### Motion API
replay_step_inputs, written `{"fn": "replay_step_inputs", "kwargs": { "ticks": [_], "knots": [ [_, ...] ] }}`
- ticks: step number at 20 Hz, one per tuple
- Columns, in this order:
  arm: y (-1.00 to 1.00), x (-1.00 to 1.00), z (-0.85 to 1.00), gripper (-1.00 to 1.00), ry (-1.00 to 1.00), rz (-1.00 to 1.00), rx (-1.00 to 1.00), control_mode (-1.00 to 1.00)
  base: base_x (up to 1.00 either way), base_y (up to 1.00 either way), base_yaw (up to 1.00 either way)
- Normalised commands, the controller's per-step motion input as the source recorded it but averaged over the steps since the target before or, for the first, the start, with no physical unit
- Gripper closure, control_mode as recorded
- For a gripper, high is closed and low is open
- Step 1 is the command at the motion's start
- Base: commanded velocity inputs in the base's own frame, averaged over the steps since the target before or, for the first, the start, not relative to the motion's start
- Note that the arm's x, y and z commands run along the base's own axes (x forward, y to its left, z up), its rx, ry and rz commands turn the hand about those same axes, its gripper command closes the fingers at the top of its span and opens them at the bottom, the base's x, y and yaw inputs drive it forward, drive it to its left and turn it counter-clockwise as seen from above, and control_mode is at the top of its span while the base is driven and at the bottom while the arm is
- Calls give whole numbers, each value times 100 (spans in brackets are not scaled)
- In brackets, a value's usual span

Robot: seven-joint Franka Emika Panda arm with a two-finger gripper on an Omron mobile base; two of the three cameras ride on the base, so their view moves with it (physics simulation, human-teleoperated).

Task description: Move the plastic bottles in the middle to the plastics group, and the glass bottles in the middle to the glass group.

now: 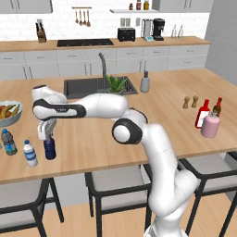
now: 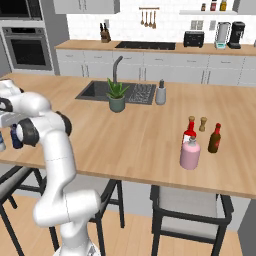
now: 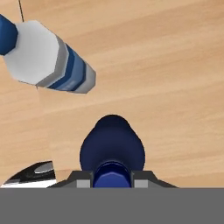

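Note:
My gripper is at the counter's left end, shut on the neck of the dark navy plastic bottle. In the hand view its fingertips press both sides of the navy bottle cap. The bottle's base is at or just above the wood. Just left stands the blue-capped white bottle. Further left is the dark-capped clear bottle, the plastics group. At the far right the squat pink glass bottle stands beside the red bottle and the brown bottle.
A fruit bowl sits behind the plastic bottles. Two pepper shakers stand behind the glass group. A sink, a potted plant and a soap dispenser are mid-counter. Stools stand under the near edge.

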Motion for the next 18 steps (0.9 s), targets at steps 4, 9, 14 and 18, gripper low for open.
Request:
{"fn": "replay_step_inputs", "kwargs": {
  "ticks": [4, 9, 14, 18],
  "knots": [
    [0, 0, -4, -100, 0, 2, 0, -100, 0, 0, 0],
    [-2, 0, 0, -100, 0, 0, 0, -100, 0, 0, 0],
    [0, 0, 0, -100, 0, 0, 0, -100, 0, 0, 0],
    [-1, -4, 19, -100, -2, 0, 0, -100, 0, 0, 0]
  ]
}}
